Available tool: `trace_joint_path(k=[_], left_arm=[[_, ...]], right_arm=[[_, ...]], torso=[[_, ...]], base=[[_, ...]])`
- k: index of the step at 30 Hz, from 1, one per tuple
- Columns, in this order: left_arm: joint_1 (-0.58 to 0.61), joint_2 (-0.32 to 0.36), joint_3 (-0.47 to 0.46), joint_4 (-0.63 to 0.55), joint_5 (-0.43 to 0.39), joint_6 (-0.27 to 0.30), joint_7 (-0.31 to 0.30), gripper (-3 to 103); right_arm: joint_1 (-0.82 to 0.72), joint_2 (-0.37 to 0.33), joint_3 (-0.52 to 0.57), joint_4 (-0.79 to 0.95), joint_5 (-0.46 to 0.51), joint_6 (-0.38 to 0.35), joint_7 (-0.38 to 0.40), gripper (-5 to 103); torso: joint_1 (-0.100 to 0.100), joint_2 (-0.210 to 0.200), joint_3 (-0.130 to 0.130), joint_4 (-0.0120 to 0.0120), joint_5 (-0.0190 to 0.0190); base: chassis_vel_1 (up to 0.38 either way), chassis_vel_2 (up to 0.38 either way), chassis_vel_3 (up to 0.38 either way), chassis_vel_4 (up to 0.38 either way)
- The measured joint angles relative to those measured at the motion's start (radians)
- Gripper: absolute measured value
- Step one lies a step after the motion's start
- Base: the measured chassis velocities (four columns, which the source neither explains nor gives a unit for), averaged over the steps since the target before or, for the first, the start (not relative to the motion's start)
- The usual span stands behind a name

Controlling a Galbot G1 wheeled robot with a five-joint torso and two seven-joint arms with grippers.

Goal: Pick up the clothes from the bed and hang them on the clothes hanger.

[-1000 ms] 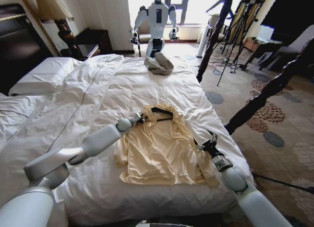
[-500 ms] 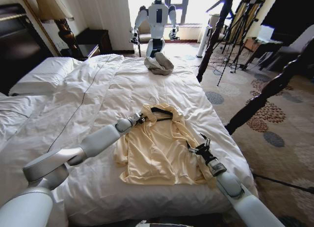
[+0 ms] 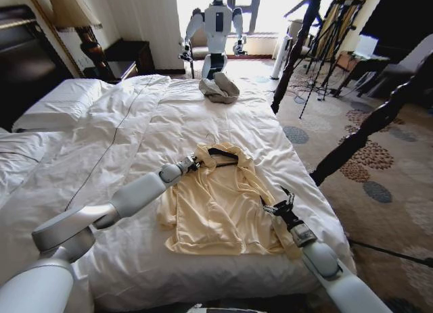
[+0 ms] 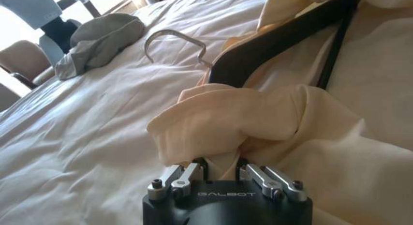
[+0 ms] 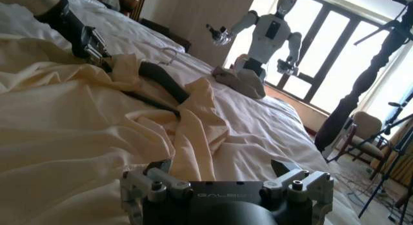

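Observation:
The cream-yellow clothes (image 3: 220, 205) lie spread on the white bed (image 3: 128, 117), near its foot. The black clothes hanger (image 3: 223, 153) sits inside the collar, its metal hook (image 4: 174, 41) resting on the duvet. My left gripper (image 3: 194, 164) is at the collar, shut on a bunched fold of the clothes (image 4: 239, 118) beside the hanger bar (image 4: 271, 46). My right gripper (image 3: 276, 208) is low at the top's right sleeve edge, fingers (image 5: 154, 179) spread wide open over the cream fabric (image 5: 77, 123), holding nothing.
A grey-beige cloth bundle (image 3: 219, 88) lies at the bed's far edge. Another white robot (image 3: 216, 29) stands behind it by the window. Dark bedposts (image 3: 365, 127) and black tripods (image 3: 331, 36) stand to the right, pillows (image 3: 57, 103) to the left.
My right gripper has crept a little inward onto the top's right sleeve edge. The left arm and the hanger have not moved.

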Motion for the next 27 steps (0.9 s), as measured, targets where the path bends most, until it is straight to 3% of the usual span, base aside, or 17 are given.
trace_joint_path(k=[14, 27], left_arm=[[0.004, -0.001, -0.005, -0.002, 0.001, 0.001, -0.001, 23], [-0.002, -0.007, 0.001, -0.002, 0.001, 0.001, -0.001, 23]], right_arm=[[0.007, -0.002, -0.012, -0.039, -0.022, -0.029, 0.003, 100], [0.116, -0.003, -0.104, -0.077, -0.006, -0.086, -0.028, 100]], torso=[[0.000, 0.000, 0.000, 0.0002, 0.0002], [0.000, 0.000, 0.000, 0.0002, 0.0000]], base=[[0.000, 0.000, 0.000, 0.000], [0.000, 0.000, 0.000, 0.000]])
